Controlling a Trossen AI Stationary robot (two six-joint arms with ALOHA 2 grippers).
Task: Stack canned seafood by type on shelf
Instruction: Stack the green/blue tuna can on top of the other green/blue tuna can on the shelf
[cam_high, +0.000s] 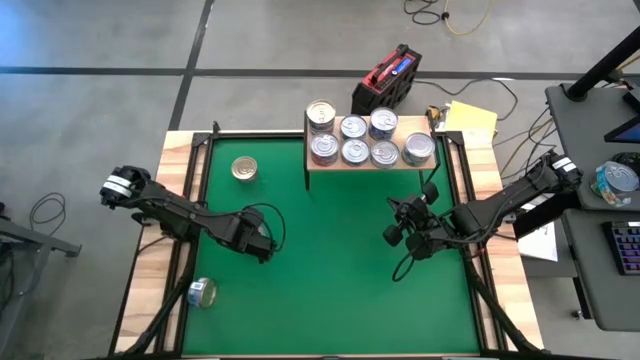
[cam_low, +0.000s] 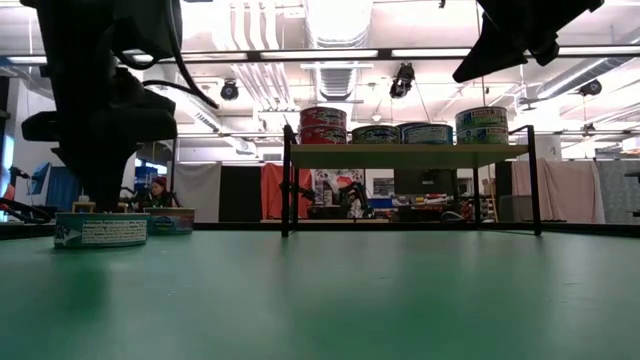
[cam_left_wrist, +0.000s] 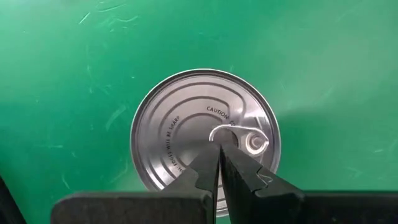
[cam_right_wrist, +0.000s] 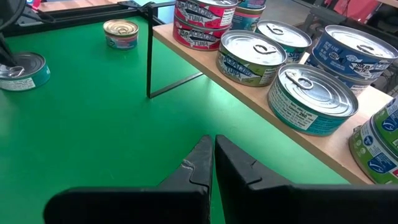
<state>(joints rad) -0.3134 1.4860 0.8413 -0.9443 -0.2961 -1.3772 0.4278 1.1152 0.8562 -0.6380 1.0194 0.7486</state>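
Counting at least 10 tins (cam_high: 355, 152) shelved, 3 loose.

From straight overhead we see the whole green mat (cam_high: 330, 250), the shelf (cam_high: 366, 163) at its far edge. At mat level we look across toward that shelf (cam_low: 410, 155) and the room behind. Our left wrist camera points straight down, close over one silver-topped can (cam_left_wrist: 186, 124). Our right wrist camera looks slantwise along the shelf (cam_right_wrist: 323, 146) from nearby. All but the left wrist view share the shelf.
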